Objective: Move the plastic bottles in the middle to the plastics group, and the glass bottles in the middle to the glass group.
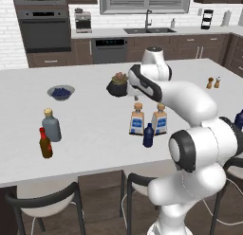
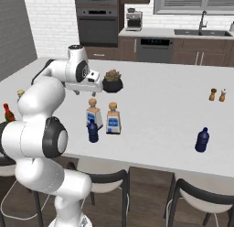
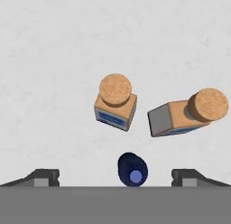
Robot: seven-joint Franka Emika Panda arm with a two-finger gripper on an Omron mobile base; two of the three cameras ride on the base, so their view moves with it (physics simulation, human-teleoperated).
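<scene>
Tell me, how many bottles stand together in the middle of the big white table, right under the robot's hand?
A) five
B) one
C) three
C, because two tan bottles with cork tops stand side by side there, with one small dark blue bottle just in front of them; the hand view looks straight down on the same three.
</scene>
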